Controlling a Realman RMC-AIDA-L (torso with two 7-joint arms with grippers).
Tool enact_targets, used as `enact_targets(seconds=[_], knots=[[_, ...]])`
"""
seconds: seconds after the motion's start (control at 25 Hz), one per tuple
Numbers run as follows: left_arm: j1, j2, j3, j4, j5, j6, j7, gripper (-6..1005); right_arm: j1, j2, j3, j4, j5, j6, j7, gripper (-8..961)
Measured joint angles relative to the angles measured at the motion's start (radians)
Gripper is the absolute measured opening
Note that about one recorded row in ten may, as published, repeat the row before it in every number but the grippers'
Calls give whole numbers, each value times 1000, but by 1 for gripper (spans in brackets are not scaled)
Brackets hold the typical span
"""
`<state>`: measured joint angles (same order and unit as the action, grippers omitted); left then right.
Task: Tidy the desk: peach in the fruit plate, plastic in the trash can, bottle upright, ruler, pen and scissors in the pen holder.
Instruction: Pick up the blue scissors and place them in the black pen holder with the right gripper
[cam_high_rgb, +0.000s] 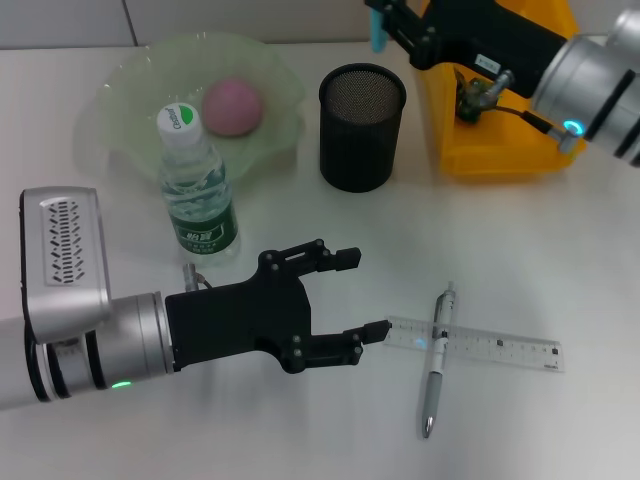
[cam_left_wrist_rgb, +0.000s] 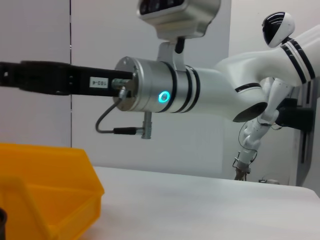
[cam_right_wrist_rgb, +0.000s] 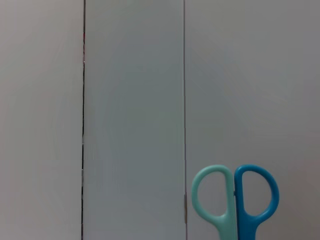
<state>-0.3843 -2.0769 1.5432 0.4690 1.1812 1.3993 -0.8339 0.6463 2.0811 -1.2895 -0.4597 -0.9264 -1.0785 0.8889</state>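
My left gripper is open and low over the table, its lower fingertip lining up in the head view with the left end of the clear ruler. A silver pen lies across the ruler. My right gripper is shut on the blue scissors, held above and behind the black mesh pen holder. The scissors' handles show in the right wrist view. The pink peach lies in the green fruit plate. The water bottle stands upright in front of the plate. Plastic is in view.
A yellow bin stands right of the pen holder, under the right arm; it also shows in the left wrist view. The right arm crosses the left wrist view.
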Motion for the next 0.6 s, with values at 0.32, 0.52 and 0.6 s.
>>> enact_targets(seconds=[0.32,0.52,0.6], knots=[[6,0,6,-1,0,17,0,807,42,3,-7,28,1,74,48,222],[13,0,8,-3,0,18,0,807,79,2,-2,84,2,109,55,221],[15,0,8,-3,1,20,-1,807,92,3,-8,94,2,124,53,221]])
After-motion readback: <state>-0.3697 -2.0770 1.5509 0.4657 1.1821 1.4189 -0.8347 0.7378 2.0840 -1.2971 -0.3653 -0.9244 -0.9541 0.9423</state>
